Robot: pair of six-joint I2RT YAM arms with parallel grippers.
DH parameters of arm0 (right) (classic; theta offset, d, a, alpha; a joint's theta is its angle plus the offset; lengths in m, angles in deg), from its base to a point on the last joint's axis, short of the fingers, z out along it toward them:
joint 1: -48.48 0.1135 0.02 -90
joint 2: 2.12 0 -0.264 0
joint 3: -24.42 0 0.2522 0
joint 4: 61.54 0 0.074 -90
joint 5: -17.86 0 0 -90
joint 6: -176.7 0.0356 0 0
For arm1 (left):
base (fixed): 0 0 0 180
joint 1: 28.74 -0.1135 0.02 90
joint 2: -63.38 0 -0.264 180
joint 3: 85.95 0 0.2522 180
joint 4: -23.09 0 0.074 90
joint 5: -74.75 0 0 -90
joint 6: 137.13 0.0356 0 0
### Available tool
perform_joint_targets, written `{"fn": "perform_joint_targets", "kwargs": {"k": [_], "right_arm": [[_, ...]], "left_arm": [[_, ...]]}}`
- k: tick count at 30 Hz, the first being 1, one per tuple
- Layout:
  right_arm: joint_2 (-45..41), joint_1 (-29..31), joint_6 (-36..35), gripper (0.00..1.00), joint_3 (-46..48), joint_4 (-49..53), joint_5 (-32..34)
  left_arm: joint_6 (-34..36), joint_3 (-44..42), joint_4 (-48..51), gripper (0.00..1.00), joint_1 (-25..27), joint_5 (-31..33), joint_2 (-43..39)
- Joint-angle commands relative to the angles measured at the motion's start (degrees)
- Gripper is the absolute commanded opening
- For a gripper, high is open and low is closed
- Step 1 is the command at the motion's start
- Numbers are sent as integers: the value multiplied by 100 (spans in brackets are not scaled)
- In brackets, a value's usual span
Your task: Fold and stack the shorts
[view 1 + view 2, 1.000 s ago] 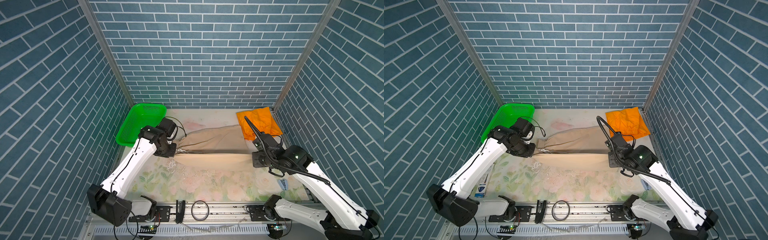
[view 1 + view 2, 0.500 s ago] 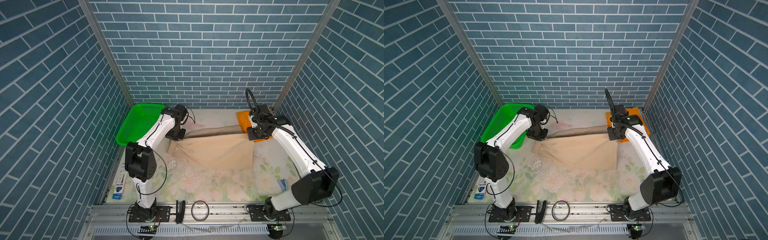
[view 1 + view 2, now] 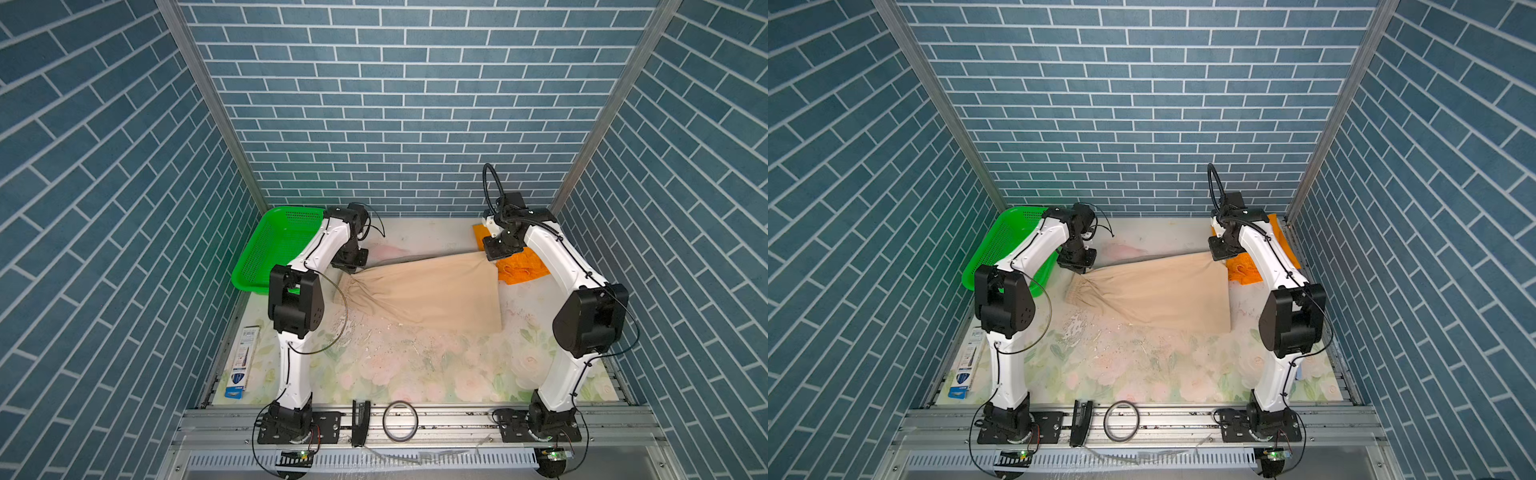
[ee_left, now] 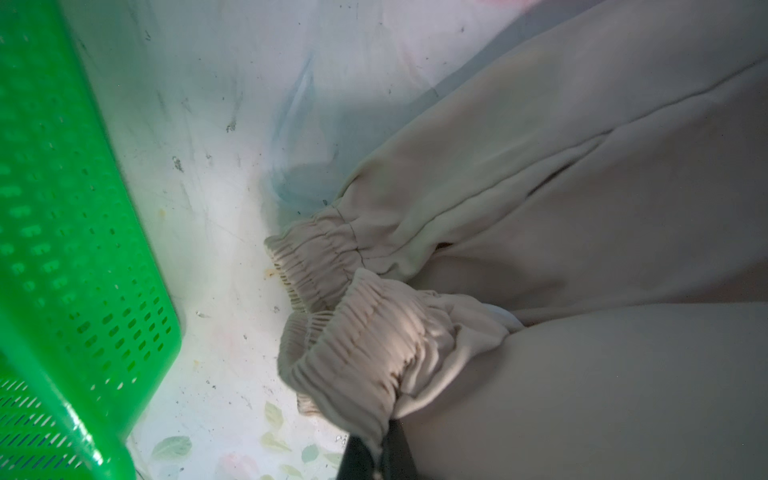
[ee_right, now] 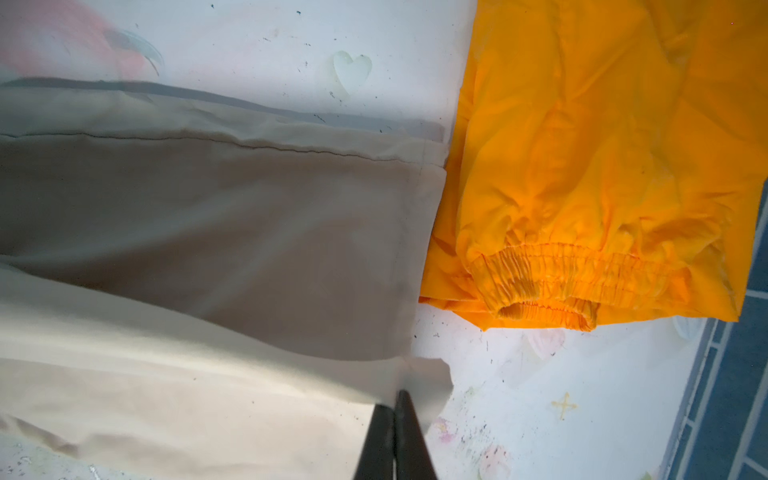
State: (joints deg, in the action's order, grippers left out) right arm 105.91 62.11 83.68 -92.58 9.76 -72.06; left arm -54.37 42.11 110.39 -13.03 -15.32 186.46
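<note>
**A:** What lies nearest the front?

**B:** On the metal rail [image 3: 457,419] a ring of tape [image 3: 400,420] lies flat beside a black clamp [image 3: 360,422]. Along the left edge of the floral mat [image 3: 415,365] lies a narrow blue-and-white box [image 3: 243,357].

**A:** And the shorts?

**B:** The beige shorts [image 3: 428,293] are spread across the middle of the mat. The gathered waistband is to the left and the leg hem to the right. Their near edge rests on the mat, and the far edge runs between the two grippers.

**A:** Are both grippers holding that edge?

**B:** Yes. The left gripper [image 4: 381,446] is clamped on the bunched elastic waistband, and its wrist view shows cloth pinched between the dark fingers. The right gripper [image 5: 394,401] is closed on a corner of the hem, with a small flap poking out past the fingertips. In both wrist views another layer of the same shorts lies lower, beyond the held edge.

**A:** What is farther back?

**B:** The orange shorts [image 5: 582,166] lie folded in the far right corner, just beside the beige hem. I cannot tell whether the two touch. In both top views the right arm [image 3: 552,257] hides part of them. At the far left stands the green perforated basket [image 3: 266,253], next to the left arm [image 3: 320,249] and a little apart from the beige waistband. Behind everything rises the blue brick wall [image 3: 395,104].
</note>
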Motion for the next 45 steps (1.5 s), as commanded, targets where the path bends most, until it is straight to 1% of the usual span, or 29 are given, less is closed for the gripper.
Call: {"fn": "perform_joint_targets", "kwargs": {"k": [1,4,10,12,18,23,26,27,29,31,33,34,36,37,40,42,45], "right_arm": [[192,-255,-289,0,-145,-28,644],[317,-277,-312,0,-146,-195,660],[527,-351,-331,0,-188,-490,635],[589,-361,-331,0,-204,-590,550],[847,-370,-356,0,-368,-722,452],[1140,-369,-367,0,-628,-712,425],[1244,-370,-365,0,-752,-682,463],[1255,-370,-365,0,-774,-661,464],[1196,-370,-365,0,-736,-649,458],[1021,-364,-332,0,-586,-660,473],[760,-369,-260,0,-327,-636,460],[615,-370,-207,0,-175,-652,453],[299,-369,-85,0,225,-778,392],[184,-365,-48,0,371,-823,371],[-56,-367,21,0,764,-993,415],[-97,-370,46,0,870,-1025,423],[-64,-369,57,0,904,-1076,400]], "left_arm": [[76,249,565,0,-293,700,219],[9,408,582,0,-370,799,406],[-119,591,443,0,-401,738,675],[-143,652,368,3,-401,724,739],[-181,994,372,7,-472,658,1031],[-192,1151,334,7,-563,619,1163],[-181,1150,294,0,-585,600,1214],[-181,1119,286,0,-586,598,1198],[-182,925,161,0,-586,462,1076],[-154,445,-231,0,-578,-5,745],[-185,-314,-793,0,-509,-644,225],[-219,-650,-997,0,-463,-785,1],[-293,-1280,-1319,0,-385,-874,-389],[-335,-1445,-1342,0,-375,-842,-482],[-368,-1757,-1295,0,-306,-648,-541],[-384,-1930,-1391,0,-164,-480,-602],[-441,-2265,-1904,0,7,-759,-822]]}}
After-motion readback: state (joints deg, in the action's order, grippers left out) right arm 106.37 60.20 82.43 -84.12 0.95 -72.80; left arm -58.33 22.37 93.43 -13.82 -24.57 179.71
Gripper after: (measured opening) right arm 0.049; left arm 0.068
